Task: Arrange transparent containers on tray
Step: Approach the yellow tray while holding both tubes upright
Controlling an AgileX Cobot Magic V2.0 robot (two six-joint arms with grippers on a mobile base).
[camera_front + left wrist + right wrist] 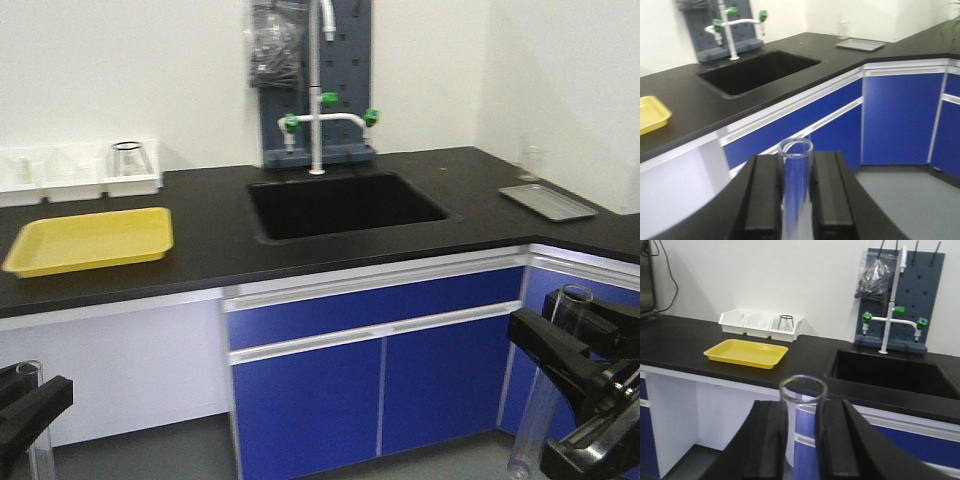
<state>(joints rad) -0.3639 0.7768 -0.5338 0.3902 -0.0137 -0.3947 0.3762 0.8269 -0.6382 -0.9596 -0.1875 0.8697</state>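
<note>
Each gripper holds a clear glass test tube, open end up. My left gripper (796, 175) is shut on one test tube (795, 175); in the front view that test tube (35, 420) shows at the bottom left, in the left gripper (30, 405). My right gripper (802, 427) is shut on the other test tube (801, 405), which in the front view (550, 385) hangs at the lower right in the right gripper (570, 350). The yellow tray (92, 240) lies on the black counter at the left, with nothing in it, also seen from the right wrist (746, 353).
Both grippers are above counter height, the left in front of a white panel, the right in front of blue cabinet doors (375, 380). A black sink (340, 205) with a white faucet (316, 90) sits mid-counter. Three white bins (80, 172) stand behind the tray, one holding a glass flask (130, 158). A metal tray (547, 202) lies at the right.
</note>
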